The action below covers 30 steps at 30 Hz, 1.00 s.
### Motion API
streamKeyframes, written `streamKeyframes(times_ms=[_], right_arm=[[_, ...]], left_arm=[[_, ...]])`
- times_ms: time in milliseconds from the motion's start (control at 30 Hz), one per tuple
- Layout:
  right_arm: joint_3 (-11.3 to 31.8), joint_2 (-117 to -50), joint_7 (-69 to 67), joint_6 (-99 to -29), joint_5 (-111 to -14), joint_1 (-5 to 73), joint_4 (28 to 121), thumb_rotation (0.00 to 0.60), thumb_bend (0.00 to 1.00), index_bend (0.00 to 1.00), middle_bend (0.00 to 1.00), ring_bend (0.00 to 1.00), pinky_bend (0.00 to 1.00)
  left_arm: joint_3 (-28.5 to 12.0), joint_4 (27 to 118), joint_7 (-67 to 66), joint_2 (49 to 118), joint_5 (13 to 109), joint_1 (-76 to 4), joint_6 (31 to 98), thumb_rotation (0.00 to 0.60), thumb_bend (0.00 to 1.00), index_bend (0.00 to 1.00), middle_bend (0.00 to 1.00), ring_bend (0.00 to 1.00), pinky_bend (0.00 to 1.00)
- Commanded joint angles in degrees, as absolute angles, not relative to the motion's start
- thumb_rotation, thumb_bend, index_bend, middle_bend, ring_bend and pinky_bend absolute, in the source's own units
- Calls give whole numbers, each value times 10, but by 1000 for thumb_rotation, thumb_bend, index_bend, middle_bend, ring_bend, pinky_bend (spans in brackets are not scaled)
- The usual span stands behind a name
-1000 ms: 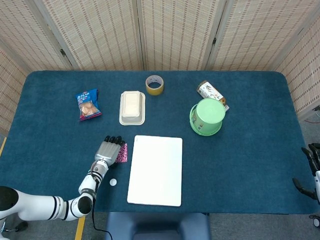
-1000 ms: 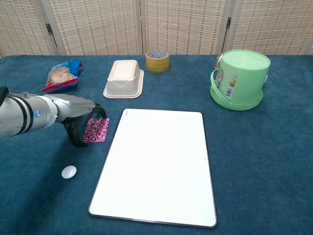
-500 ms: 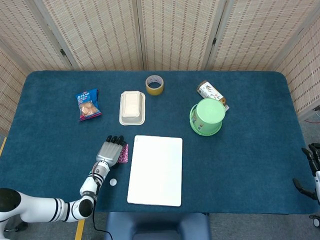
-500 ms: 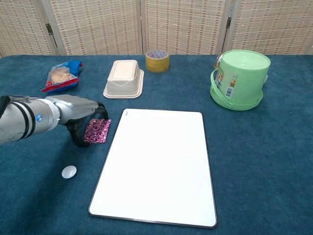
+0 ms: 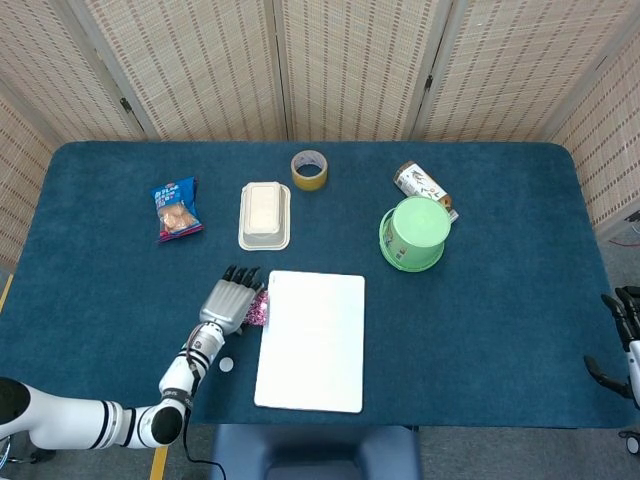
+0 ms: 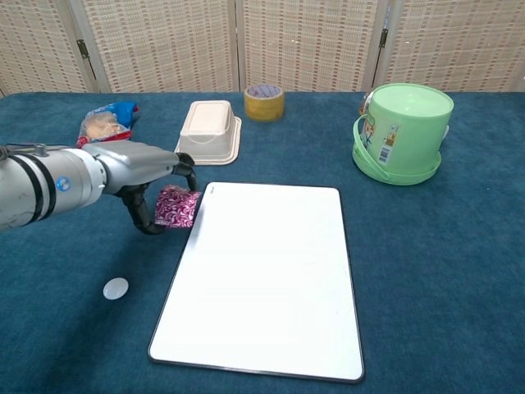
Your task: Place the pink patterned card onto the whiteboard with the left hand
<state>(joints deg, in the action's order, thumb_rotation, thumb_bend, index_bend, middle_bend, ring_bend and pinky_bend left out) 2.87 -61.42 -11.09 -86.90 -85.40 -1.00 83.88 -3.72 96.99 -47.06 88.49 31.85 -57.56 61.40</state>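
Chest view showed the left hand (image 6: 156,190) gripping the pink patterned card (image 6: 176,207), lifted just left of the whiteboard (image 6: 271,279) — the carry step. Next, I judged, it needed moving right over the board, then release.

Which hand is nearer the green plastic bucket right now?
Left, though neither is close. The left hand holds the pink patterned card at the whiteboard's left edge, across the board from the green plastic bucket. The right hand sits off the table's right edge.
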Motion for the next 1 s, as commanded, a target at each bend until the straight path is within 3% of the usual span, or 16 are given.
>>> streamKeyframes(times_ms=[33,600,800,1000], right_arm=[[29,-613,-110,-870,-853,-11,840,600,310,73,58,80,0],[29,-610,-119,-875,-848,-19,835,600,310,73,58,79,0],[30,-609,-120,-876,-848,-20,837,600,311,73,59,79,0],[30,-609,-119,-878,-853,-18,839,600,310,73,59,79,0]], left_arm=[[-42,988,-482,889,333,-585,618,600,338,243,16,0,0],[-51,980,-562,967,289,-641,617,600,338,170,16,0,0],[-47,1002,-560,956,301,-638,634,600,338,110,16,0,0],[-20,1040,-534,917,364,-608,662,600,338,175,16,0,0]])
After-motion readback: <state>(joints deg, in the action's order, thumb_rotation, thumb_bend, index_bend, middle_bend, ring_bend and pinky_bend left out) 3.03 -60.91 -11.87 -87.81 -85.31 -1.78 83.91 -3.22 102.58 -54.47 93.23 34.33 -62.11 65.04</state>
